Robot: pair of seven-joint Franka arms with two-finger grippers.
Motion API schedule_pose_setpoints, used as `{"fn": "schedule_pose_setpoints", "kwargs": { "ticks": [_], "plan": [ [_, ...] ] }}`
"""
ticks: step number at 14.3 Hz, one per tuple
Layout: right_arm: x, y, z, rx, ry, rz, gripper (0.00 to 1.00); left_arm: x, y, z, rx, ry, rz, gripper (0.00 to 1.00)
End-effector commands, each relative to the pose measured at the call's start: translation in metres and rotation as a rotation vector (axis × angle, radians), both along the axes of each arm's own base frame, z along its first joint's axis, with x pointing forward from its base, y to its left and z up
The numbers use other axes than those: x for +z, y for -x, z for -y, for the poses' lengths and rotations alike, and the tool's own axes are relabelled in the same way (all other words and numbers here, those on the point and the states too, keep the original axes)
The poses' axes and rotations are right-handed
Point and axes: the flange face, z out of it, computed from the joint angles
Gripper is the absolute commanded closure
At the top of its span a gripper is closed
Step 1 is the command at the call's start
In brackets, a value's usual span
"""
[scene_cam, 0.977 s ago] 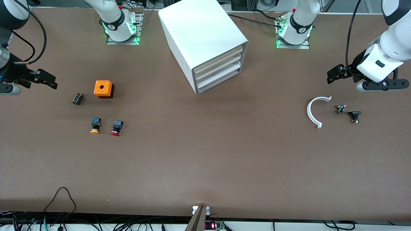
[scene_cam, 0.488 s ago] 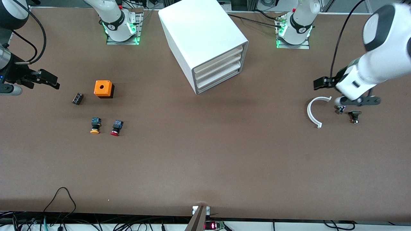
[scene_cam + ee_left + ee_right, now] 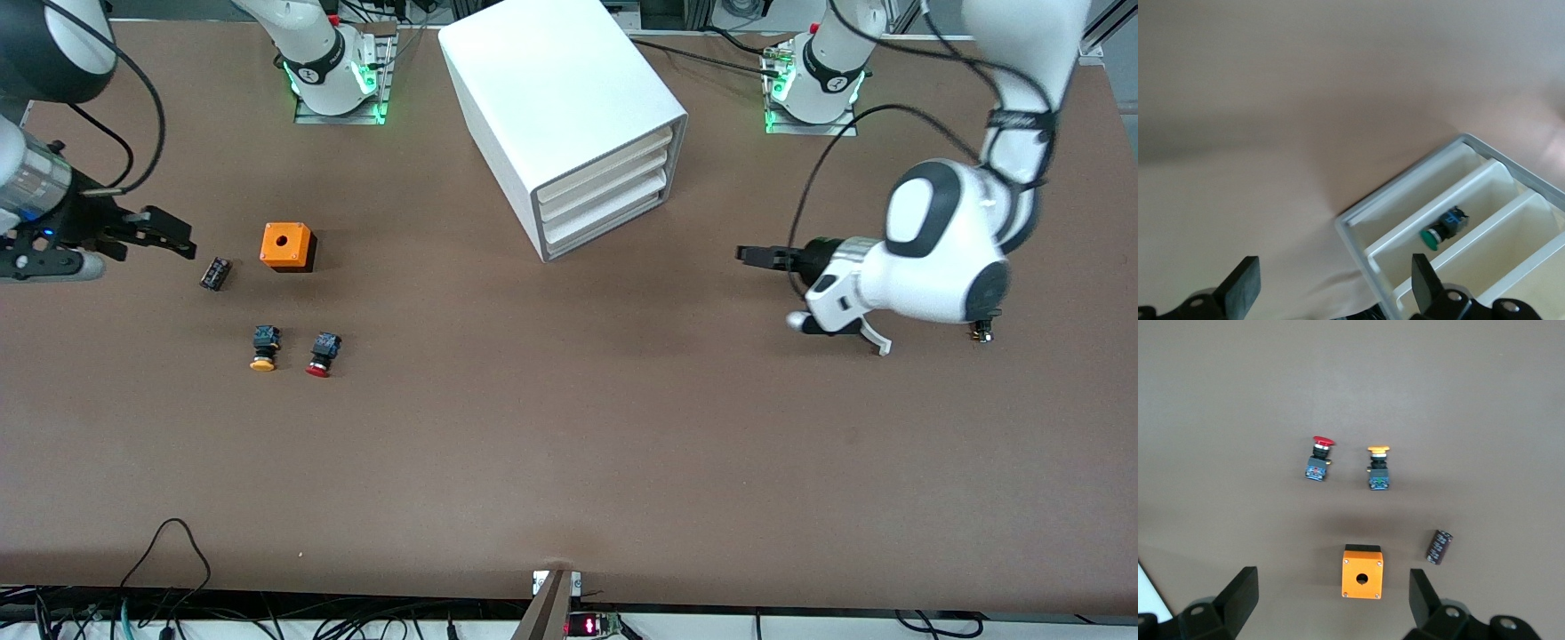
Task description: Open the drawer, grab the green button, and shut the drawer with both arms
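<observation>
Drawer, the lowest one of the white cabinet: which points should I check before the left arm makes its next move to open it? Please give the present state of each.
1. Left gripper open and empty: ok.
2. Left gripper at the drawer: not ok; it hangs over the table between the cabinet and the left arm's end, touching nothing.
3. Drawer opened: not ok; all three fronts sit pushed in.
4. Green button located: ok, it lies inside the cabinet; which drawer holds it: cannot tell.
5. Right gripper open and empty: ok; it is beside the black cylinder.
</observation>
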Motion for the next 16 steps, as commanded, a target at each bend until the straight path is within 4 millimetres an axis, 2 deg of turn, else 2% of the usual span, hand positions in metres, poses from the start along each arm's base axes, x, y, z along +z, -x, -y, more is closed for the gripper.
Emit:
{"fn": "schedule_pose_setpoints", "kwargs": {
  "ticks": [1,5,7,10,14,16],
  "plan": [
    [-0.011,-0.007,-0.005,0.017,-0.010,-0.017,0.00,-0.047,0.026,0.047,-0.009,0.138,-0.032,0.00],
    [-0.043,-0.019,-0.067,0.106,-0.007,-0.025,0.00,-0.094,0.057,0.094,-0.023,0.232,-0.072,0.00],
    [-0.057,-0.020,-0.102,0.158,-0.008,-0.027,0.00,-0.107,0.072,0.110,-0.005,0.248,-0.080,0.01],
    [-0.067,-0.020,-0.141,0.222,-0.010,0.002,0.00,-0.121,0.097,0.137,-0.030,0.240,-0.086,0.04],
    [-0.072,-0.021,-0.191,0.305,-0.021,0.054,0.00,-0.133,0.116,0.149,-0.033,0.242,-0.129,0.10],
    [-0.069,-0.027,-0.217,0.321,-0.055,0.071,0.00,-0.140,0.124,0.153,-0.043,0.239,-0.145,0.21]
  ]
}}
